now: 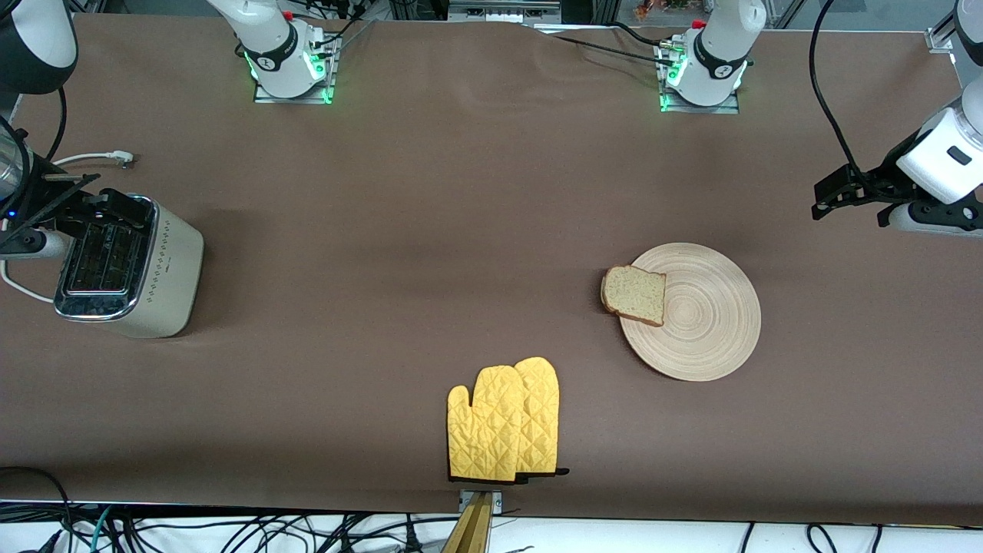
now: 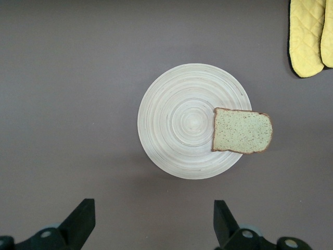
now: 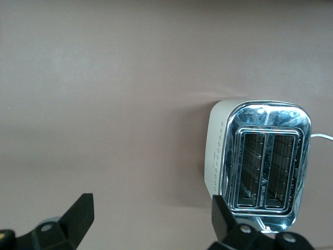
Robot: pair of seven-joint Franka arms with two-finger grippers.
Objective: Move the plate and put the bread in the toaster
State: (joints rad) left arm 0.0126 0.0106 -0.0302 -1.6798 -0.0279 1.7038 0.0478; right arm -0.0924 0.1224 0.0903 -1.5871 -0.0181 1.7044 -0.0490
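Observation:
The pale wooden plate (image 1: pixel 710 319) lies toward the left arm's end of the table and also shows in the left wrist view (image 2: pixel 179 120). The bread (image 1: pixel 634 295) lies on the plate's rim on the side toward the right arm's end, overhanging the cloth; it shows in the left wrist view too (image 2: pixel 242 131). The cream toaster (image 1: pixel 167 269) stands at the right arm's end with both slots empty (image 3: pixel 265 164). My left gripper (image 1: pixel 835 197) is open and empty, up over bare cloth beside the plate (image 2: pixel 153 209). My right gripper (image 1: pixel 115 209) is open and empty, up over the toaster's edge (image 3: pixel 151 207).
A pair of yellow oven mitts (image 1: pixel 503 422) lies near the table's front edge, nearer to the front camera than the plate, and shows in the left wrist view (image 2: pixel 309 36). A white cable with a plug (image 1: pixel 115 158) lies farther from the camera than the toaster.

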